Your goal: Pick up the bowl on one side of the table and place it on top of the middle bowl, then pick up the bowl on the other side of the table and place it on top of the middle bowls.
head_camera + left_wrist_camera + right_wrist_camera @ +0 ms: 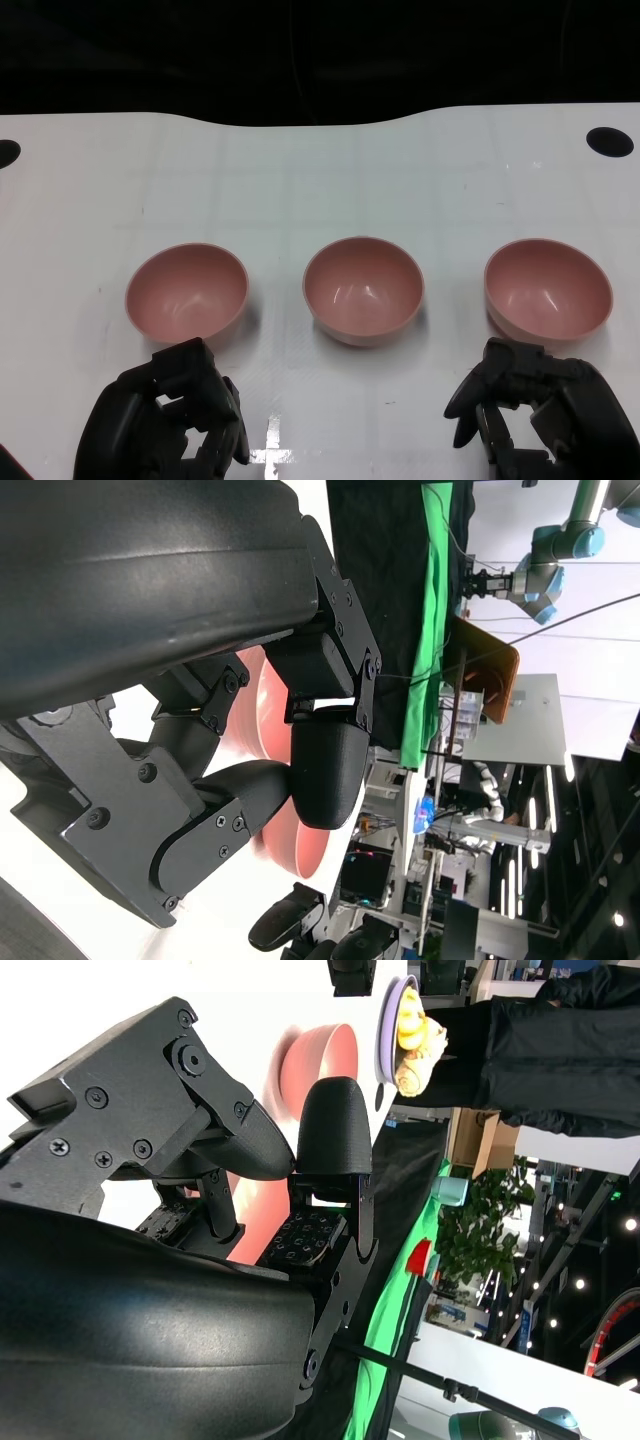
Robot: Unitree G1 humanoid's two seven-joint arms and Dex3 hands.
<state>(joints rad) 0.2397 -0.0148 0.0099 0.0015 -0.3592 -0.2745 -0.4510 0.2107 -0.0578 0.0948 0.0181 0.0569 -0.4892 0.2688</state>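
Three pink bowls stand in a row on the white table point(320, 180), seen from the head camera: the left bowl point(187, 291), the middle bowl point(363, 289) and the right bowl point(548, 287), well apart from one another and all upright. Each one is hollow and holds nothing. None is stacked yet. The left hand point(165, 420) sits just short of the left bowl, its fingers curled in on themselves with nothing between them. The right hand point(545, 415) sits just short of the right bowl, fingers likewise bent inward, grasping nothing. Two black round holes mark the table's far corners, the clearer one at the right point(609, 141).

From the left wrist camera, the hand's black shell point(150, 570) fills most of the frame, and pink bowl surface point(275, 705) shows past the fingers point(325, 770); a second pink curve point(300, 845) lies beyond. This view also shows the room: a green cloth point(425, 630) and a pale blue robot arm point(545, 565) in the distance.

From the right wrist camera, the hand's fingers point(335, 1130) point toward a pink bowl point(320, 1060), with more pink close under the palm point(262, 1215). Only here appears a person in dark clothing point(560, 1050) standing behind a lilac plate point(390, 1020) with yellowish food on it, which I cannot identify.
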